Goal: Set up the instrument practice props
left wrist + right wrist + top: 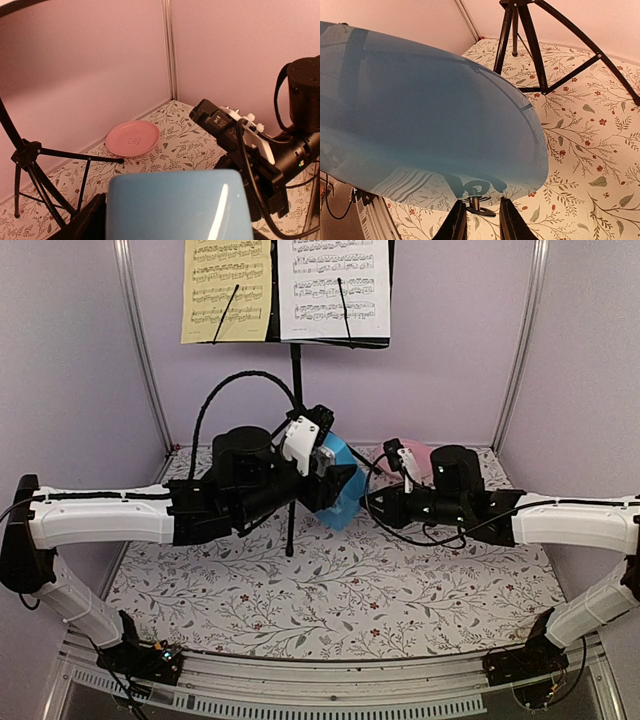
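Left tool (333, 483): closed on the metronome (348, 510), carrying it off the table (330, 610).

Metronome: blue, glossy. Position: mid-scene, just right of the stand's pole and in front of it. It is held tipped rather than upright, with its long axis running roughly near-to-far in the top view, across the left tool's reach. Which end is the base cannot be told. In the left wrist view the metronome (175, 205) fills the bottom edge and hides that tool's fingers.

Right tool (376, 502): just beside the metronome on its right side, pointed at it. Its fingers (454, 225) stand apart with nothing clasped between them. The metronome (430, 115) fills most of the right wrist view, and a small dark key-like fitting sits just ahead of the gap. Contact cannot be told.

Governing relation, as a judgement: the metronome lies directly ahead of the right tool, with the table below. A hand-over to the right or a set-down both depend on righting that tipped axis.

Stand (295, 390): upright behind both tools, tripod feet on the table.

Yellow sheet (228, 290) and white sheet (333, 288): side by side on the stand's shelf, yellow on the left, each under a wire arm. Judged already placed.

Plate (132, 139): pink, on the table at the back, beyond the right tool and near one tripod leg's tip.
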Available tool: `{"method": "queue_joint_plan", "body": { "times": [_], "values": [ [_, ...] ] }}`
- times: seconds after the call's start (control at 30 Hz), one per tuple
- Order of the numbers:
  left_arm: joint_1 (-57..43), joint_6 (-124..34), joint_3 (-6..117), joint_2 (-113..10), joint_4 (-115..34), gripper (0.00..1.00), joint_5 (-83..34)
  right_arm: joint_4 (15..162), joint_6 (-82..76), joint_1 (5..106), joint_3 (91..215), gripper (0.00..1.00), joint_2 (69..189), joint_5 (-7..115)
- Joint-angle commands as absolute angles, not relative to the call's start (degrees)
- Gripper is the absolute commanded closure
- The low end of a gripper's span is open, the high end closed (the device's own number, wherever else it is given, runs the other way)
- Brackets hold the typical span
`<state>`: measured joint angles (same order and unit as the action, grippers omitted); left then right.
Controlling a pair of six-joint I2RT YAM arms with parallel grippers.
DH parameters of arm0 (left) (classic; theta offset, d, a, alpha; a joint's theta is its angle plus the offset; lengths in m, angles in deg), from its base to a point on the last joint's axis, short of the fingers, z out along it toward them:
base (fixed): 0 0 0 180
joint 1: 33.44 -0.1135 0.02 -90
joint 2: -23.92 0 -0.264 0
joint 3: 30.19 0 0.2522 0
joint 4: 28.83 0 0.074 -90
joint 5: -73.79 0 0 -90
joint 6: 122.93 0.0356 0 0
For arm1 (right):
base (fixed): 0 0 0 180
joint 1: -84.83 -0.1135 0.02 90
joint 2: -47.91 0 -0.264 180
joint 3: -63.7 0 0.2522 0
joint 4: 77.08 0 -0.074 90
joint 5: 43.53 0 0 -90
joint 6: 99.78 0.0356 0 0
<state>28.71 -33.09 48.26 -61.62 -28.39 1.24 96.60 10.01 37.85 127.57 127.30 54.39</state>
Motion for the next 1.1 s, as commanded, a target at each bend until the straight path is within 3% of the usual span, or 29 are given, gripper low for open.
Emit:
{"method": "queue_joint_plan", "body": {
  "times": [0.0, 0.13, 0.4, 0.63, 0.8, 1.07],
  "values": [
    [29.58, -33.39, 50.37, -60.37, -22.82, 0.86, 1.10, 97.38, 8.25, 37.89, 125.32, 0.76, 124.84, 52.09],
    [29.57, -33.22, 50.37, -60.33, -22.85, 0.86, 1.02, 99.45, 7.02, 37.85, 123.73, 0.75, 123.91, 54.31],
    [29.63, -30.21, 49.71, -59.03, -22.03, 0.86, -0.24, 101.02, 1.90, 37.83, 120.81, 0.54, 121.85, 58.23],
    [29.92, -28.40, 51.06, -59.09, -23.51, 0.86, 0.90, 102.08, 0.98, 37.84, 120.44, 0.53, 120.92, 56.82],
    [31.45, -25.94, 53.70, -60.58, -25.70, 0.87, 5.18, 103.92, 2.73, 37.43, 120.84, 0.47, 121.83, 56.44],
    [34.81, -19.88, 60.44, -64.81, -30.47, 0.88, 12.03, 106.29, 2.93, 36.19, 121.49, 0.50, 124.32, 53.32]
  ]
}}
